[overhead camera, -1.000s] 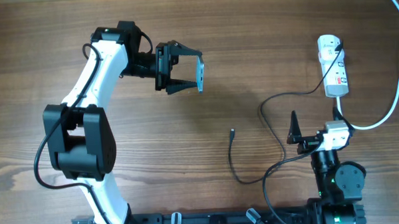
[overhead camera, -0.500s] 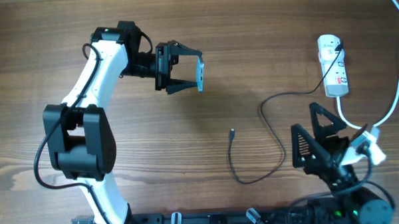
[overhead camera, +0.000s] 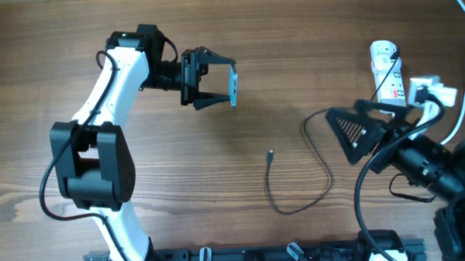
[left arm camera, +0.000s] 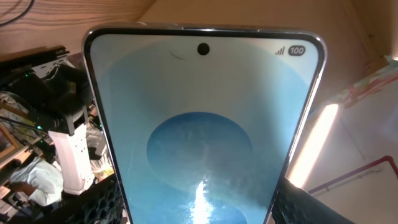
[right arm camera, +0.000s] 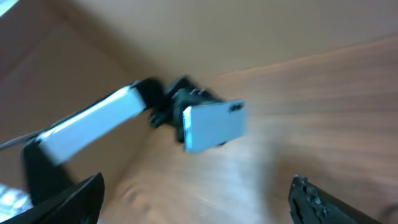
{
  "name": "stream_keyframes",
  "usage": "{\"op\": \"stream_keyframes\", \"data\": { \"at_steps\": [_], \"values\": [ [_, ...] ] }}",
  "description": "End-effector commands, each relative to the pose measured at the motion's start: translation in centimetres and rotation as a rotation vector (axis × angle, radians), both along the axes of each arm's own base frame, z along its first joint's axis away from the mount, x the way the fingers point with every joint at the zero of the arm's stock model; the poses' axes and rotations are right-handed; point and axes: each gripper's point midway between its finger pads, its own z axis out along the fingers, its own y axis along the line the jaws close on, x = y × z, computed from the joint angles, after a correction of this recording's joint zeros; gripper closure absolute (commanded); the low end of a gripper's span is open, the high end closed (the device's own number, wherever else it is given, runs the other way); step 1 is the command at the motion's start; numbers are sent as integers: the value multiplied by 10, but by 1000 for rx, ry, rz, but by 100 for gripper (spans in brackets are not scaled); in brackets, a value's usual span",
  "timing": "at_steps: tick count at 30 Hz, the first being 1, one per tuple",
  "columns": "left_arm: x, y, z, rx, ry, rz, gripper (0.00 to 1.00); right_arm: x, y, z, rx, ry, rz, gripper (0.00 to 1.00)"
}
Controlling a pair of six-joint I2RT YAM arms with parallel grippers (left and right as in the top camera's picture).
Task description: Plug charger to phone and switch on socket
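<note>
While the left pincer grips the phone on edge at 10 o'clock over the table, the right pincer gapes wide and empty at 3 o'clock. At its 9 o'clock the charger lies, plug tip near centre; the socket sits at 2 o'clock.

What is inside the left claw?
The phone, clamped by its side edges in the left claw, screen facing inward. Its bottom end and the grip contact cannot be seen.
</note>
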Motion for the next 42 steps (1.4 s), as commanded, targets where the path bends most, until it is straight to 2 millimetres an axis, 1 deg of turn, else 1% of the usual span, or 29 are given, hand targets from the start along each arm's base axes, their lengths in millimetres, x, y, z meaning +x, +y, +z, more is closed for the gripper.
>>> {"op": "stream_keyframes", "data": {
  "at_steps": [1,2,3,4,5,6,7,8,9,10,11,12,13,14,16,18,20,21,23,25,26,29,30,32,33,35,37,39,42],
  "values": [
    [-2,1,27,-56,-49,7,26,-9,7,-12,-25,46,77,5],
    [-2,1,27,-56,-49,7,26,-2,-4,-26,-80,85,3,2],
    [-2,1,27,-55,-46,7,26,7,-24,-51,-204,130,-93,1],
    [-3,1,27,-54,-39,7,25,13,-44,-75,-291,225,-191,0],
    [-3,1,27,-54,-35,7,26,15,-53,-90,-327,295,-227,0],
    [-3,1,27,-53,-36,7,26,16,-53,-97,-310,348,-236,0],
    [-3,1,27,-53,-36,7,26,17,-53,-100,-269,393,-261,0],
    [-3,1,27,-53,-36,7,26,17,-39,-97,-202,414,-200,0],
    [-3,1,27,-53,-36,7,26,16,-17,-83,-195,306,-35,0],
    [-3,1,27,-53,-36,7,26,12,-2,-72,-172,241,68,0],
    [-3,1,27,-53,-36,7,26,12,3,-71,-168,253,76,0],
    [-3,1,27,-53,-36,7,26,11,5,-73,-198,269,68,1],
    [-3,1,27,-53,-36,7,26,9,7,-82,-269,306,56,1],
    [-3,1,27,-53,-36,7,26,9,5,-90,-324,352,18,1],
    [-3,1,27,-53,-36,7,26,8,-4,-106,-506,462,-83,0],
    [-3,1,27,-53,-36,7,26,8,13,-108,-616,509,-60,1],
    [-3,1,27,-53,-36,7,26,11,29,-103,-645,518,-47,1],
    [-3,1,27,-53,-36,7,27,16,44,-95,-657,505,-29,0],
    [-3,1,27,-53,-36,7,26,24,65,-82,-667,471,-24,1],
    [-3,1,27,-53,-36,7,27,37,96,-60,-624,410,-42,1],
    [-3,1,27,-53,-36,7,27,47,122,-50,-572,348,-33,1],
    [-3,1,27,-53,-36,7,27,61,136,-52,-535,344,-101,0],
    [-3,1,27,-53,-35,7,27,67,145,-55,-523,344,-103,1],
    [-3,1,27,-53,-36,7,27,78,157,-68,-536,350,-100,0],
    [-3,1,27,-53,-36,7,27,83,162,-81,-565,367,-102,0],
    [-3,1,27,-53,-36,7,27,94,163,-98,-607,385,-144,1],
    [-3,1,27,-53,-36,7,27,103,158,-104,-635,380,-204,1],
    [-3,1,27,-53,-36,7,27,111,151,-104,-649,363,-273,1],
    [-3,1,27,-53,-36,7,27,114,153,-101,-632,348,-279,9]
  ]
}}
